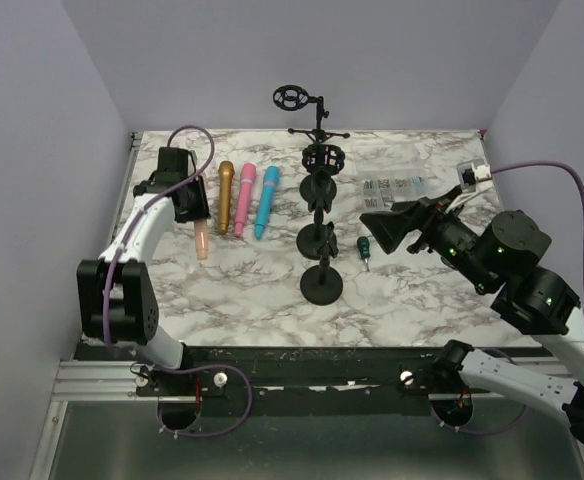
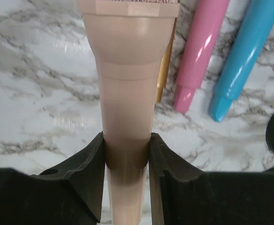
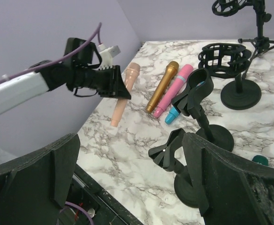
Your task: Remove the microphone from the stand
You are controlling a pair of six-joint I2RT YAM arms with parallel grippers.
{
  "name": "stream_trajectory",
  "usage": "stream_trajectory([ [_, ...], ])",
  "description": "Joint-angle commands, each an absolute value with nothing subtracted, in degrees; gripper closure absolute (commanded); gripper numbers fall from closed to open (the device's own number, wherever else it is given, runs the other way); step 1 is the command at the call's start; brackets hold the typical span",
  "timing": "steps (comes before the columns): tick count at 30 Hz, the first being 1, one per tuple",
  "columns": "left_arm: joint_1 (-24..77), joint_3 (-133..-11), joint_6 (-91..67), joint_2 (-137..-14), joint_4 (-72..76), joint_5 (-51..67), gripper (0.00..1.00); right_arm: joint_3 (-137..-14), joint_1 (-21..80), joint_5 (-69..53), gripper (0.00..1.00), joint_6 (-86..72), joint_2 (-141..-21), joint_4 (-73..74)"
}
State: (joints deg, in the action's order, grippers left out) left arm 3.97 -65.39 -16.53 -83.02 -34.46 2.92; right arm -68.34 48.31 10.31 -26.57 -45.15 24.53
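My left gripper (image 1: 192,205) is shut on the thin handle of a beige microphone (image 1: 201,240) at the left of the marble table (image 1: 252,290). In the left wrist view both pads press the handle (image 2: 126,154), with the wide head pointing away. The right wrist view shows this microphone (image 3: 120,105) tilted, its thin end low near the table. A row of black stands (image 1: 322,285) runs down the table's middle, and their clips (image 3: 167,150) are empty. My right gripper (image 1: 374,225) is open and empty just right of the stands.
Gold (image 1: 226,195), pink (image 1: 245,200) and blue (image 1: 266,202) microphones lie side by side right of the beige one. A shock mount stand (image 1: 324,157) and a tall stand (image 1: 292,97) are at the back. A green-handled tool (image 1: 364,248) and a clear box (image 1: 392,185) lie at right.
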Motion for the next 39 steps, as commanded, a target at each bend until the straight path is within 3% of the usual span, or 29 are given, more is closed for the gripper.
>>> stream_trajectory([
  [1,1.37,-79.19,-14.24,-96.76,-38.04,6.49,1.0,-68.28,48.54,13.47,0.0,-24.83,-42.88,26.95],
  [9,0.62,-99.79,-11.83,-115.8,-48.36,2.53,1.0,-70.26,48.59,15.91,0.0,-23.27,-41.28,29.67],
  [23,0.52,-115.97,-11.77,-130.07,-57.45,0.46,0.99,-69.83,48.53,18.02,0.0,-21.73,-41.33,30.06],
  [30,0.53,-120.26,-12.05,-134.49,-60.09,0.44,0.8,-69.43,48.55,18.36,0.0,-21.6,-41.05,30.08],
  [35,-0.57,-121.55,-12.3,-135.71,-60.65,0.44,0.74,-69.43,48.52,18.63,0.0,-21.77,-40.79,30.39],
  [39,-1.26,-122.14,-12.9,-135.92,-60.77,0.79,0.64,-69.52,48.52,18.66,0.0,-21.99,-40.69,30.44],
])
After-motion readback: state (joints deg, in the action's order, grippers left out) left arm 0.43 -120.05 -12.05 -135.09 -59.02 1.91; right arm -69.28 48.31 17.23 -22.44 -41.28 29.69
